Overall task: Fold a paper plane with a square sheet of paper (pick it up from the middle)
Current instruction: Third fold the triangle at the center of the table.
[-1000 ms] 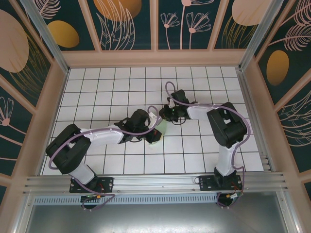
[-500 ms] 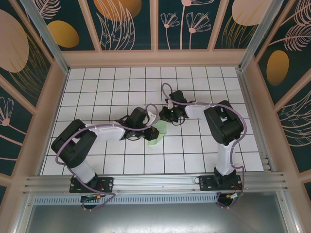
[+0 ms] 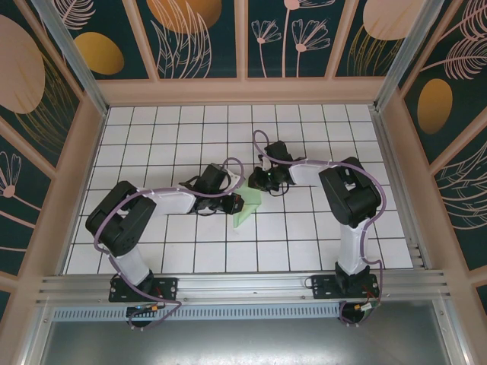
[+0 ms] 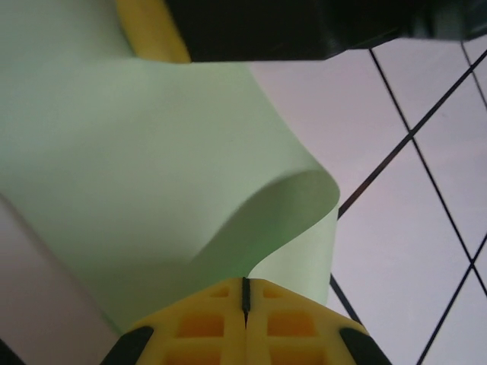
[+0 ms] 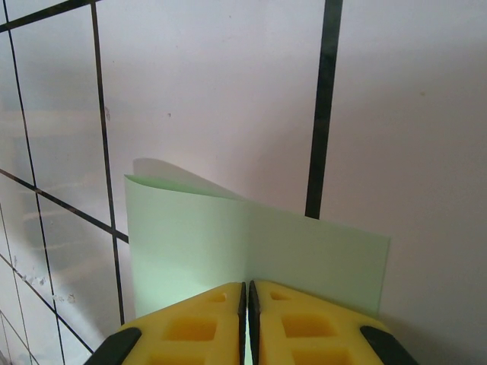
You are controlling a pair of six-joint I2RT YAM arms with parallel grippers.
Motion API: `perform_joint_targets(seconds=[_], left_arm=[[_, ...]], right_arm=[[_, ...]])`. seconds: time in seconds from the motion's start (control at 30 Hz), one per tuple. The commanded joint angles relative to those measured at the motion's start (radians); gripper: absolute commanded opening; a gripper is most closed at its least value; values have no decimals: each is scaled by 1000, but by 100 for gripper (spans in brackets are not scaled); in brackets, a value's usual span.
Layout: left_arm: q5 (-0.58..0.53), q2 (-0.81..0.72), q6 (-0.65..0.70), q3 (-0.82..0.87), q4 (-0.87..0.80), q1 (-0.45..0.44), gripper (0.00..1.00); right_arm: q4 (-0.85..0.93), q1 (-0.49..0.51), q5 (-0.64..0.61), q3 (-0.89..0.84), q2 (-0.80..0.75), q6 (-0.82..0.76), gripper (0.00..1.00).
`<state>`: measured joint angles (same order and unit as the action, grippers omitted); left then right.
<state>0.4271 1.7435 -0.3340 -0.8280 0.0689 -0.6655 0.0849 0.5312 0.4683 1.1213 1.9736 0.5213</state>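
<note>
- One sheet of paper (image 3: 248,207), pale mint green, lies near the middle of the white tiled table (image 3: 152,137), between the two gripper heads. From above it shows as a single slim, pointed patch.
- Two arms reach in from the near edge and meet at that one sheet. The left gripper (image 3: 234,203) is at its left side and the right gripper (image 3: 256,182) is at its far end.
- In the left wrist view, the left gripper (image 4: 245,293) has its two yellow fingers (image 4: 205,323) pressed together on the sheet's (image 4: 152,190) edge, with only a thin dark seam between them. The paper rises from the pinch in one loose curl, not flattened.
- In the same view, one more yellow piece (image 4: 152,30) under a black body sits on the sheet's upper part. It may be a finger of the other gripper, but it is too close and blurred to be sure.
- In the right wrist view, the right gripper (image 5: 247,296) also has two yellow fingers nearly closed, nipping the sheet (image 5: 259,243) at its near edge. Here the paper looks doubled, with a second layer peeping out at the upper left corner.
- Dark grid lines (image 5: 326,106) cross the table behind it.
</note>
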Motion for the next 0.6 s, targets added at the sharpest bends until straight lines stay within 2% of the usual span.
perform_joint_targets(seconds=[0.0, 0.57], left_arm=[[-38, 19, 19, -25, -26, 9, 0], [-109, 19, 22, -30, -36, 14, 0]], right_arm=[[58, 10, -56, 3, 52, -23, 15], [58, 10, -59, -3, 56, -12, 15]])
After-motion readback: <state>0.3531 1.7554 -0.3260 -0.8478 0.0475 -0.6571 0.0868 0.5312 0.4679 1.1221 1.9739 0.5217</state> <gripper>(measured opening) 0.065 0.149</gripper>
